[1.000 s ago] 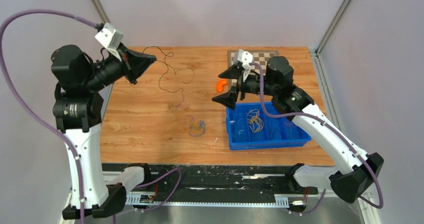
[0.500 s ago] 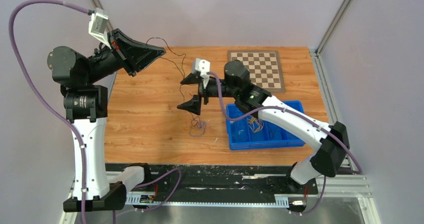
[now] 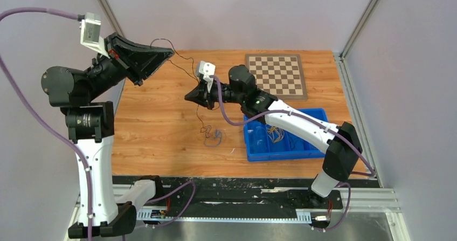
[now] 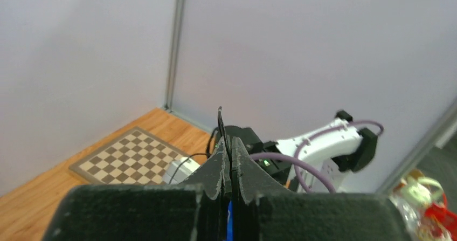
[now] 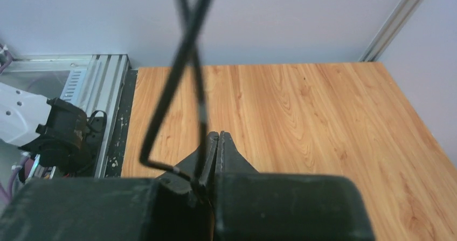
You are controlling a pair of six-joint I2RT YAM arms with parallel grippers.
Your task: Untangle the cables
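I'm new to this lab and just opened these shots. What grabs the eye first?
A thin black cable hangs in mid-air, pinched by the left tool high at the far left and by the right tool over mid-table. Beneath it a small bluish tangle lies on the table, and a blue bin at the right holds more loose cables.

Wooden table [image 3: 156, 128], checkered board [image 3: 277, 75] far right, blue compartment tray [image 3: 285, 155] nearer
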